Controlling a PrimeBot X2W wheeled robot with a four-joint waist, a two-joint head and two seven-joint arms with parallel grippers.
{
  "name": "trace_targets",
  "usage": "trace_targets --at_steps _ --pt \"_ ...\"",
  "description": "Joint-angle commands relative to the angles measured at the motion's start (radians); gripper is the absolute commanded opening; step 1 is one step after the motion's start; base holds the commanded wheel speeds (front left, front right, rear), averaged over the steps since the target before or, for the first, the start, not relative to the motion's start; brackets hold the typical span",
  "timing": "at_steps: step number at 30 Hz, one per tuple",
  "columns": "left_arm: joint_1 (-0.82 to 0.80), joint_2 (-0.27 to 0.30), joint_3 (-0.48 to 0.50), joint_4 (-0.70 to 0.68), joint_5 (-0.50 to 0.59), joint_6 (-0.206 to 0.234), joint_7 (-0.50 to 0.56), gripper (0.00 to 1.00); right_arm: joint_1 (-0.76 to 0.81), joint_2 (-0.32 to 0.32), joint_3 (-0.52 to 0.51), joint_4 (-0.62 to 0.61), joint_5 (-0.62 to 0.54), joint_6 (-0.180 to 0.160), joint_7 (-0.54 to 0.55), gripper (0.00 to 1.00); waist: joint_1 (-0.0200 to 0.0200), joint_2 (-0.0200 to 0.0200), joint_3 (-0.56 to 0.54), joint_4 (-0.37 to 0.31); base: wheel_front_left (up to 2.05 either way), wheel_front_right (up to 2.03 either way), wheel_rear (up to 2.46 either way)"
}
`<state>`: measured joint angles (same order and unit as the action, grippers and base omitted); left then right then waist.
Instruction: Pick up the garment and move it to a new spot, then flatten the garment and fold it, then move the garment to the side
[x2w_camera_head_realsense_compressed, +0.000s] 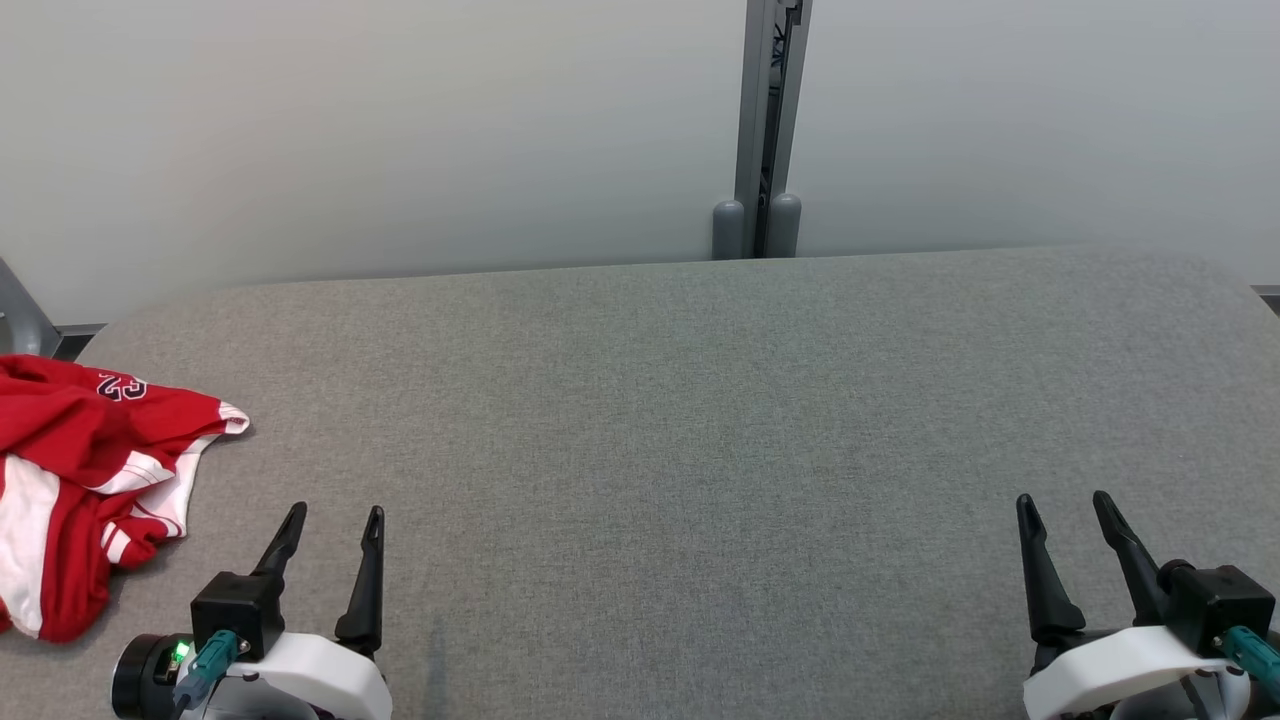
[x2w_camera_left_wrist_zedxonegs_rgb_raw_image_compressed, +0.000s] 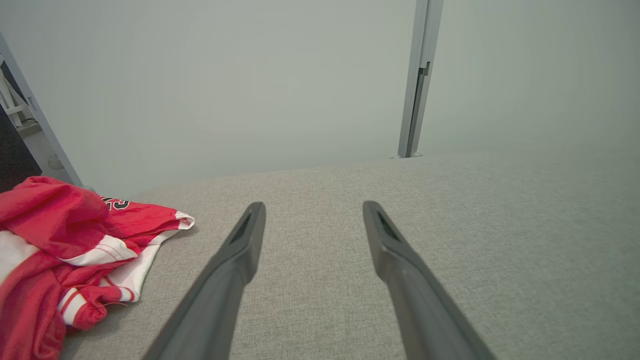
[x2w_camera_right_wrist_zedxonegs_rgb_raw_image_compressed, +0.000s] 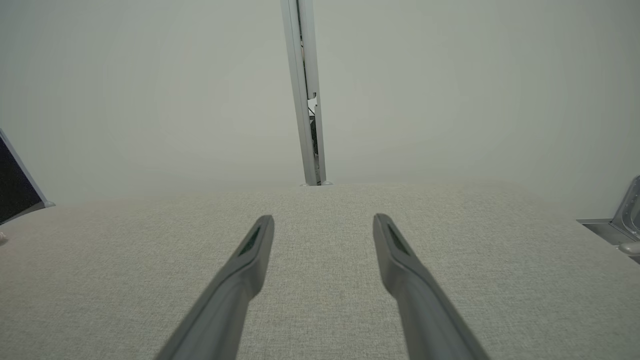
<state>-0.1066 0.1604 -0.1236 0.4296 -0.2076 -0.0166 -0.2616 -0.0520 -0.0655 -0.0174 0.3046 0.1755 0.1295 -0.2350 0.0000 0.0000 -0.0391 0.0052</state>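
A crumpled red and white garment (x2w_camera_head_realsense_compressed: 75, 470) with a dark number print lies at the left edge of the grey fabric table (x2w_camera_head_realsense_compressed: 700, 420). The left wrist view has the garment (x2w_camera_left_wrist_zedxonegs_rgb_raw_image_compressed: 65, 250) at its lower left. My left gripper (x2w_camera_head_realsense_compressed: 335, 515) hovers low at the lower left, just right of the garment and apart from it, its fingers open with nothing between them; that same gripper (x2w_camera_left_wrist_zedxonegs_rgb_raw_image_compressed: 312, 207) spreads over bare cloth. At the lower right my right gripper (x2w_camera_head_realsense_compressed: 1065, 500) is open and holds nothing, and it (x2w_camera_right_wrist_zedxonegs_rgb_raw_image_compressed: 322, 220) also points across bare table.
A pale wall rises behind the table, with a grey vertical post (x2w_camera_head_realsense_compressed: 768, 130) at its middle. A grey metal frame (x2w_camera_head_realsense_compressed: 25, 315) stands at the far left, behind the garment. The table's far edge (x2w_camera_head_realsense_compressed: 640, 268) runs below the wall.
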Motion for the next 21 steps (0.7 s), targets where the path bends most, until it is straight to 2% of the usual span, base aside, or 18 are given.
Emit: trace_targets --at_steps 1,12,21 --pt "-0.013 0.001 0.002 0.002 -0.002 0.005 -0.005 1.0 -0.003 -0.006 -0.001 0.004 0.006 0.002 -0.002 1.0 0.0 0.0 0.001 0.001 0.0 0.0 0.0" --pt "-0.022 0.012 0.003 0.005 -0.017 0.001 -0.005 1.0 -0.011 -0.009 0.001 0.016 0.008 0.002 -0.007 1.0 0.0 0.0 0.011 0.022 0.0 0.0 0.0" --pt "-0.036 0.008 0.021 -0.012 -0.035 0.01 -0.005 1.0 -0.002 -0.003 0.013 -0.03 0.003 0.002 0.01 1.0 0.0 0.0 0.022 0.137 0.0 0.0 0.0"
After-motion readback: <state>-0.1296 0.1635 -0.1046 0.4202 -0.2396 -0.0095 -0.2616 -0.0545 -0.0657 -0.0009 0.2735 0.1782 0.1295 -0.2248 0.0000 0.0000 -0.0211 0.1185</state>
